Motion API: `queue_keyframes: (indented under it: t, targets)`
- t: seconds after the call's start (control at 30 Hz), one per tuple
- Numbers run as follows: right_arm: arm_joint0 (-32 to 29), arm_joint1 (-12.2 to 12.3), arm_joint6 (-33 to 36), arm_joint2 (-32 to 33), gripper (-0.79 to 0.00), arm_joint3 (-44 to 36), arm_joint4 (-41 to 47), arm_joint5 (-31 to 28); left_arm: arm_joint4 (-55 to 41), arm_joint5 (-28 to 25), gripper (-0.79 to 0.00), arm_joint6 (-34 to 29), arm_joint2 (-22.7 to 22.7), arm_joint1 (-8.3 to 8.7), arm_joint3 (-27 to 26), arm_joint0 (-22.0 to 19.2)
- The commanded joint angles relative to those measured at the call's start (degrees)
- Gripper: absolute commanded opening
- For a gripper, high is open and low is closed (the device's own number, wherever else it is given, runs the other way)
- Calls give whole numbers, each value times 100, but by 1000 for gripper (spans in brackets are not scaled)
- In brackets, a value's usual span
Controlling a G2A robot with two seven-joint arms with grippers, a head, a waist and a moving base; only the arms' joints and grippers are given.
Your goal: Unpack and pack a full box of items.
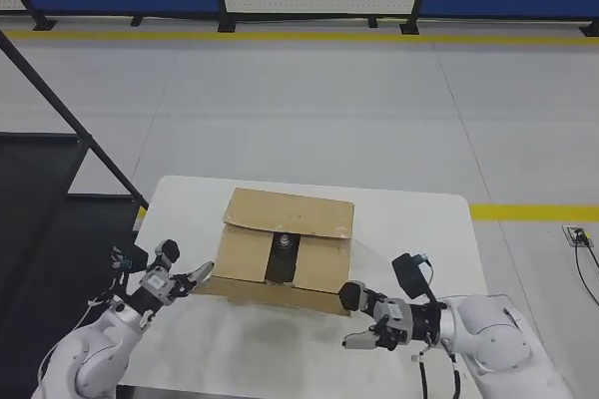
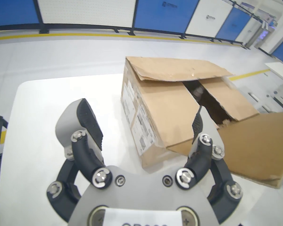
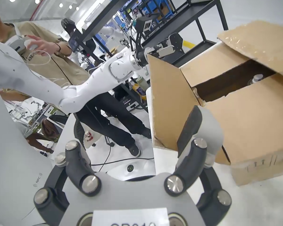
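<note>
Grey-fingered left gripper [image 1: 188, 259] and right gripper [image 1: 354, 319] sit nearest, both spread wide and gripping nothing, one at each end of the folded-down front flap [image 1: 270, 289] of the brown cardboard box [image 1: 290, 234]. Beyond, on the white table [image 1: 409, 214], its half-closed top flaps leave a dark gap showing a small bottle top [image 1: 283, 240] inside.

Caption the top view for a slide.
Open left end effector and open right end effector flank the near flap of a partly opened cardboard box on a white table.
</note>
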Motion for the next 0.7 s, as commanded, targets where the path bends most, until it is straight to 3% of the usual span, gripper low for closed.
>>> queue_keyframes:
  t: [0.0, 0.17, 0.27, 0.57, 0.67]
  targets:
    - [-62, 32, 29, -19, 0, -36, -136, 28, 178, -394, 0, -139, -54, 42, 40, 32]
    - [-134, 62, -99, -121, 0, 21, -282, 243, 708, -799, 0, -330, 8, 105, 158, 54]
    - [-96, 53, -437, -151, 0, 35, -346, 894, 1020, -690, 0, -238, 119, 110, 202, 46]
    - [-96, 53, -437, -151, 0, 35, -346, 894, 1390, -486, 0, 13, 447, 107, 233, 21]
    - [-194, 33, -797, -206, 0, -33, -57, 1472, 1484, -385, 0, 110, 526, 105, 246, 22]
